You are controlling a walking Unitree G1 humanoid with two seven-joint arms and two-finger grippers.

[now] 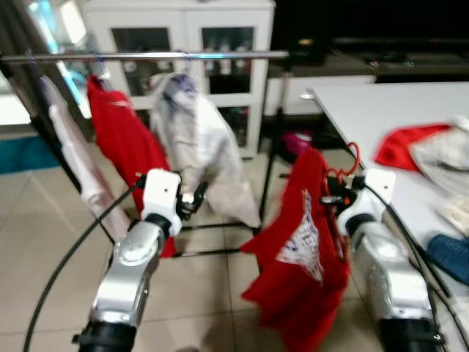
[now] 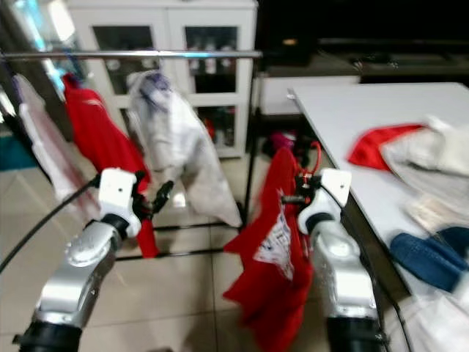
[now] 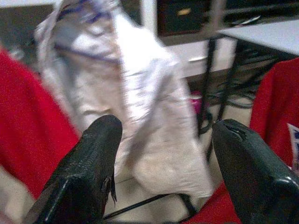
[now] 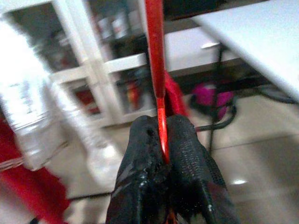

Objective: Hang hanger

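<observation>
Pinching the thin red hanger [image 4: 155,70] between its two black fingers [image 4: 187,140], our right gripper [image 1: 333,199] holds it up on the right of the scene, near us, just left of the white table's [image 1: 381,110] near edge. From that hanger droops a red T-shirt with a white printed patch [image 1: 304,249], its cloth falling in front of our right arm toward the tiled floor [image 1: 212,293].

Further left, our left gripper [image 1: 192,202] hangs in the air with its fingers [image 3: 88,163] spread wide and nothing between them, pointing toward the clothes rack. That rack carries a horizontal silver metal rail [image 1: 146,56] across the far left, resting on black legs. Three garments hang from the rail: a pale pink garment [image 1: 77,158] at the far left, a red garment [image 1: 124,139] beside it, and a white garment with blue marks [image 1: 194,139] to the right of that one.

Behind the rack stands a white cabinet with glass doors [image 1: 220,44]. On the table to the right lie a red cloth [image 1: 407,143], a whitish cloth [image 1: 443,150] and, nearer us, a blue denim piece [image 1: 448,253].
</observation>
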